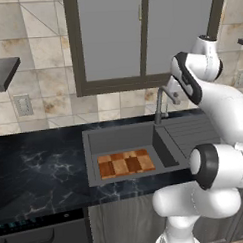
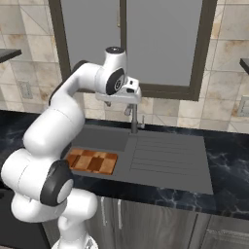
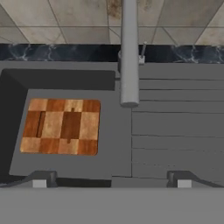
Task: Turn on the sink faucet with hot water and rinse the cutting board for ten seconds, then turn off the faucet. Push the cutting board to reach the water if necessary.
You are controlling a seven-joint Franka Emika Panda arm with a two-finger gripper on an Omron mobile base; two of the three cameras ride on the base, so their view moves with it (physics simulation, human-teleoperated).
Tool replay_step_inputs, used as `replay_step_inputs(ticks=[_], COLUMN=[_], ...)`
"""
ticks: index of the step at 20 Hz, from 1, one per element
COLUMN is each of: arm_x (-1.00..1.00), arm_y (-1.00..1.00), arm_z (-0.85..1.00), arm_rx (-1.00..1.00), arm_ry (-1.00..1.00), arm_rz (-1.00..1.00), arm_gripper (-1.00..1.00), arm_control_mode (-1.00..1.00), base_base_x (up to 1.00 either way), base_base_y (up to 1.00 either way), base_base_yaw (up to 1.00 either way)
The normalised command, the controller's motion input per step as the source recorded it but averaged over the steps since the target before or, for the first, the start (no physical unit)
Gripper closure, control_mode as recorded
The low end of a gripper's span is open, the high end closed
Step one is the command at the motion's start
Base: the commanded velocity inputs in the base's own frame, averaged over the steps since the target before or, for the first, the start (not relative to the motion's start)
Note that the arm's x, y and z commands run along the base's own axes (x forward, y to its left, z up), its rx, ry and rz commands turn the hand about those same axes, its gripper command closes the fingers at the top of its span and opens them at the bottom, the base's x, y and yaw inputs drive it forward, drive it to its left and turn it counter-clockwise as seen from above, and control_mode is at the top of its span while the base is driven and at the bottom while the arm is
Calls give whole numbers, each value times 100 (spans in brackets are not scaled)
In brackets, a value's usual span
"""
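While the cutting board (image 3: 61, 126) lies dry in the sink (image 3: 109, 162), I hold my gripper (image 3: 111, 181) wide open and empty above the sink faucet (image 3: 129, 52); next, reaching its handle for hot water.

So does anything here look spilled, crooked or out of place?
Nothing stands out. The checkered wooden cutting board lies flat and square in the dark grey sink basin, to one side of the slim grey metal faucet; no water is running.
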Motion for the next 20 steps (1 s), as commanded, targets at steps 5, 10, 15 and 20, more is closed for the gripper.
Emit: replay_step_inputs(ticks=[5,10,15,20], arm_x=[32,31,25,32], arm_y=[-10,-10,-6,-13], arm_z=[-18,-21,-24,-12], arm_rx=[0,0,0,0], arm_ry=[0,0,0,0], arm_rz=[0,0,0,0], arm_gripper=[-100,-100,-100,-100], arm_control_mode=[-100,-100,-100,-100], base_base_x=[0,0,0,0], base_base_y=[0,0,0,0], base_base_yaw=[0,0,0,0])
